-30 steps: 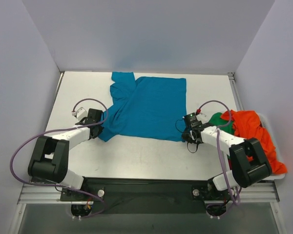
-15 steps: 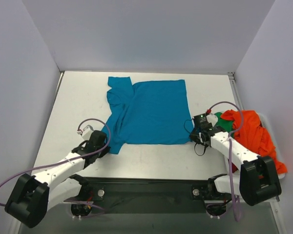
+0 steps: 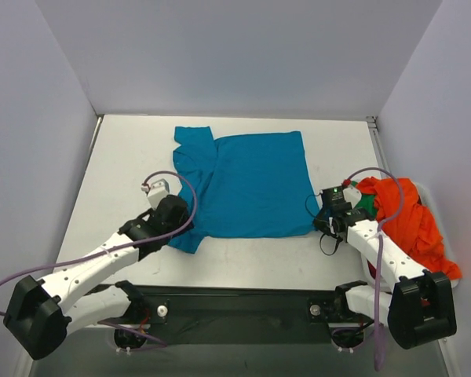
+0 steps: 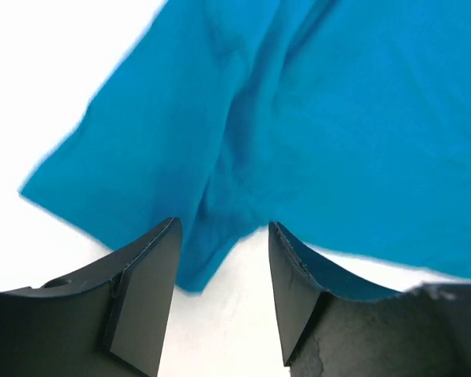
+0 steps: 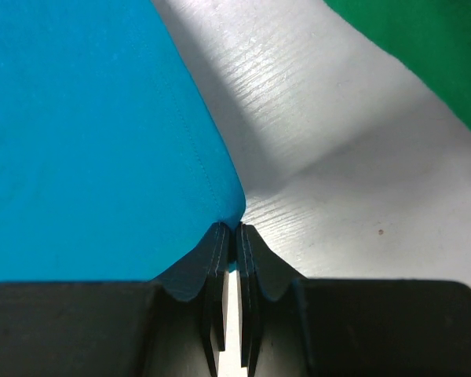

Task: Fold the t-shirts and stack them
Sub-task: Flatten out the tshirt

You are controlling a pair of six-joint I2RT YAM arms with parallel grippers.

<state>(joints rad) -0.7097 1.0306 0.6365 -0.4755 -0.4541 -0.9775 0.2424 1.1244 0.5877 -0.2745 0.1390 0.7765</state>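
A teal-blue t-shirt [image 3: 247,184] lies spread flat mid-table, one sleeve folded at its far left. My left gripper [image 3: 184,232] hovers at the shirt's near-left corner. In the left wrist view its jaws [image 4: 223,228] stand open, with the teal corner [image 4: 196,259] lying loose on the table between and ahead of them. My right gripper [image 3: 319,226] is shut on the shirt's near-right corner, and the right wrist view shows the hem pinched at the fingertips [image 5: 232,228]. An orange-red t-shirt [image 3: 412,220] and a green one [image 3: 366,203] lie crumpled at the right.
The orange-red and green shirts sit heaped in a white bin [image 3: 449,263] at the table's right edge; green cloth [image 5: 424,47] shows close to my right gripper. Grey walls enclose the table on three sides. A black rail [image 3: 235,302] with the arm bases runs along the near edge.
Both arms drew the teal shirt toward the near edge and slightly right. The left gripper then opened and let go of the near-left corner; the right stays shut on its corner.
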